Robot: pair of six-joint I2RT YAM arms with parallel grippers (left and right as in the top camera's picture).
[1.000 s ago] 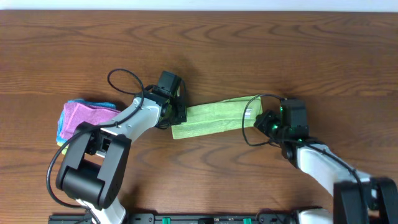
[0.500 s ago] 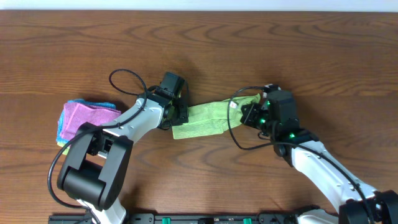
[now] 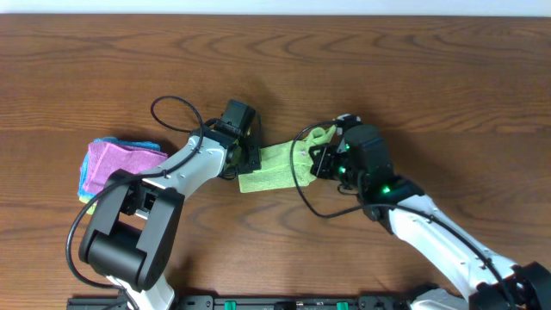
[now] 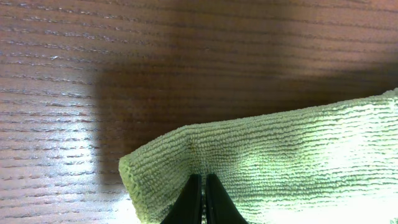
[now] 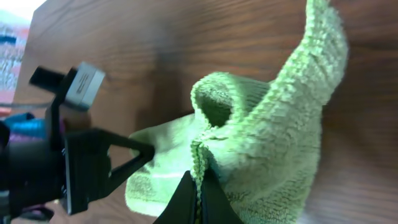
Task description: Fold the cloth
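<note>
So here's what we've got: the lime-green cloth sits on the wooden table, well to the right of the pink folded cloth, with a stretch of bare wood between them. That pink one lies on top of a blue cloth.

The left gripper is on the cloth end nearer the pink folded cloth. In its wrist view the two fingers are pressed tight together on the cloth, pinching a small ridge of fabric just in from the corner, and that end lies flat on the wood.

The right gripper has the end farther from the pink folded cloth. Its fingers are closed on a stitched edge. The fabric there is lifted off the table and bunched up, one flap curled into a loop and another sticking up past it.

We can't spot the white tag in any view.
</note>
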